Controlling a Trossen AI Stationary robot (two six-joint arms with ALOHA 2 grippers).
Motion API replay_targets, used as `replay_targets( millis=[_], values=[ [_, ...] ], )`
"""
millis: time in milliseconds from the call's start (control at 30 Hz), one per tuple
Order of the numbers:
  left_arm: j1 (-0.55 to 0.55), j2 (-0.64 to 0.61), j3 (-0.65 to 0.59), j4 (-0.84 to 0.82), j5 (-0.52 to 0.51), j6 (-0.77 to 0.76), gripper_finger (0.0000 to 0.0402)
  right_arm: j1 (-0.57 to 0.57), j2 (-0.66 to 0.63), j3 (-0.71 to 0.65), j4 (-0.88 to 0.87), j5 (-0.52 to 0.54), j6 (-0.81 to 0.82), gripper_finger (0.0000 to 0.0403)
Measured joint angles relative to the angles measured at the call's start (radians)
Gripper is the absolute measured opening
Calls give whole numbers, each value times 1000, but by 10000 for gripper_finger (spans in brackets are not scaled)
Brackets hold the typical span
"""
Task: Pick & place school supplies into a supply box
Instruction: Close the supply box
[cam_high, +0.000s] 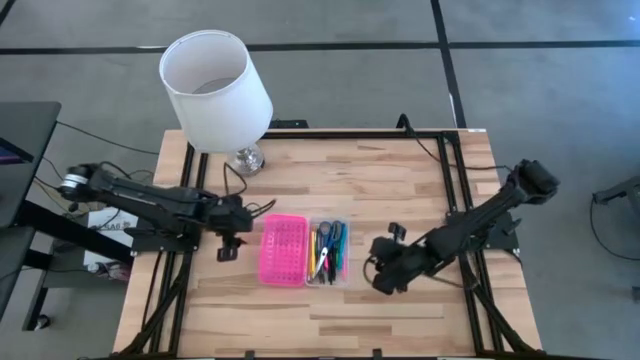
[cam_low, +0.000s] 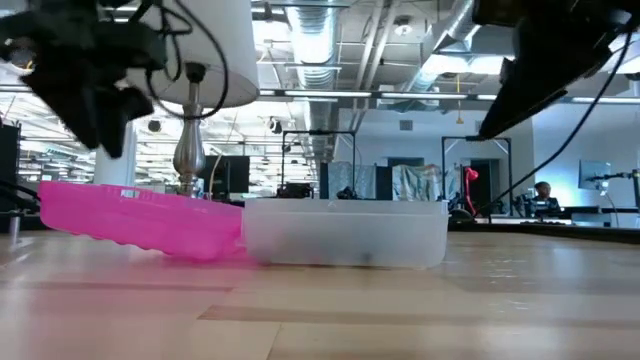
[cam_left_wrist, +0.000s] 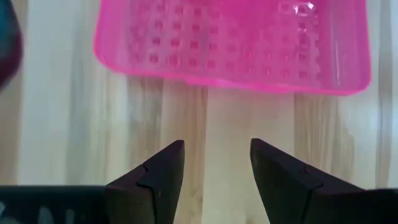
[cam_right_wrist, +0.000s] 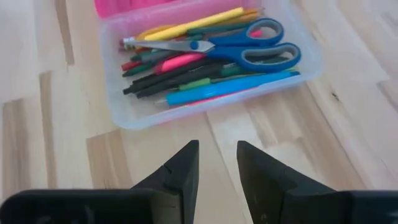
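High view: clear supply box (cam_high: 327, 253) near mid-counter, open, with pink ribbed lid (cam_high: 283, 249) swung flat onto the wood beside it, toward the left arm. Lid out of the way so the tray mouth faces straight up for dropping things in.

Inside the tray: school supplies (cam_right_wrist: 205, 59), all lying lengthwise because the tray is only about pencil-long. Blue-handled scissors (cam_right_wrist: 245, 46) on top of the pile, blades shut, handles toward one end; yellow pencil (cam_right_wrist: 193, 23) along the far wall, blue pen (cam_right_wrist: 230, 87) along the near wall, pink, green and dark pens between. No loose supplies visible on the wooden counter (cam_high: 400, 180) in any view, so placing looks done or nearly so; probably only closing the lid left.

Left hand (cam_left_wrist: 214, 163): just beside the lid's outer long edge, fingers spread apart, empty, lined up on that edge, perhaps to flip it shut.

Right hand (cam_right_wrist: 216, 163): just short of the tray's near long wall, well above the wood, fingers parted a little, gripping nothing, clear of the contents.

White lamp (cam_high: 215, 78) at the far edge, well apart, not involved.
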Motion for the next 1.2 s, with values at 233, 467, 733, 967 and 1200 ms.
replay_targets(
  millis=[233,467,733,967,1200],
  values=[
    [-27,-60,-191,288,-1,-77,178,-52,-123,-162,179,-55,-20,102],
    [-50,-36,-266,357,-32,-83,178,-119,-84,-217,257,-189,-112,102],
    [-50,-6,-342,470,-71,-114,178,-193,33,-217,348,-303,-175,102],
    [-50,38,-366,514,-68,-119,178,-231,134,-216,461,-353,-253,102],
    [-50,94,-396,604,-67,-148,178,-275,227,-217,564,-358,-300,101]
  ],
)
